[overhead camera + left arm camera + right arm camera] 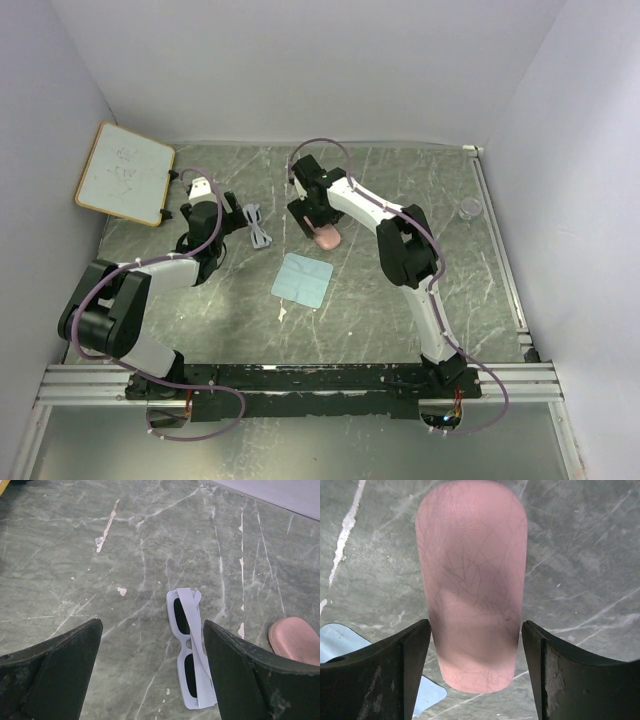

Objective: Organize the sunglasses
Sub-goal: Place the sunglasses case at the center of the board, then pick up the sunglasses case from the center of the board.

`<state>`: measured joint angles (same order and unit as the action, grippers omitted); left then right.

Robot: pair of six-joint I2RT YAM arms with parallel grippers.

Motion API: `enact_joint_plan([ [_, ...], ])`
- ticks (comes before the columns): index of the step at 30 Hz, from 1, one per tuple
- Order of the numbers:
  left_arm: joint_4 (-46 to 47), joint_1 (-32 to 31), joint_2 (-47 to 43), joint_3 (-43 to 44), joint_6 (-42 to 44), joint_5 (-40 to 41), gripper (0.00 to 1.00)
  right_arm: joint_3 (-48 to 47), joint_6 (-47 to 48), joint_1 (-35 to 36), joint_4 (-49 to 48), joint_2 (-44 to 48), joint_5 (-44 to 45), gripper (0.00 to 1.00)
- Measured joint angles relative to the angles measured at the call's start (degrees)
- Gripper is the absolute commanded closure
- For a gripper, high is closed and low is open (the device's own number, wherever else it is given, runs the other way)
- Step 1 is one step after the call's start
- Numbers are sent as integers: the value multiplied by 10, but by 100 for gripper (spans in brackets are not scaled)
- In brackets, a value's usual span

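Over the tabletop (350,330), left jaws stand wide apart; centre them on the sunglasses (189,641) before closing. Right jaws, also apart, straddle the pink case (472,580).

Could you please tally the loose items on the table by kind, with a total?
sunglasses: 1
pink case: 1
pale blue cloth: 1
whiteboard: 1
small clear round object: 1
Total: 5

Soft, even light from above, no glare anywhere.
Faint arm shadows on the table (250,320); a shadow darkens the near end of the pink case (472,555); sunglasses (194,625) crisp, wrist-view edges slightly soft.
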<state>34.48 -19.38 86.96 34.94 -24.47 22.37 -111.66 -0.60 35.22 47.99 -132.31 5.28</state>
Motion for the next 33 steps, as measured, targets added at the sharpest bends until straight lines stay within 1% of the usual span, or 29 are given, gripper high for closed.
enact_joint_plan([
  [13, 0, 3, -6, 0, 0, -1, 6, 16, 3, 0, 3, 0, -6, 27],
  [27, 0, 5, -6, -2, 0, -2, 6, -3, 6, 0, 7, -15, -8, 31],
  [31, 0, 6, -6, -2, 0, -2, 6, -7, 6, 1, 8, -18, -8, 33],
  [33, 0, 6, -6, -2, -1, -2, 6, -7, 6, 1, 8, -19, -8, 37],
])
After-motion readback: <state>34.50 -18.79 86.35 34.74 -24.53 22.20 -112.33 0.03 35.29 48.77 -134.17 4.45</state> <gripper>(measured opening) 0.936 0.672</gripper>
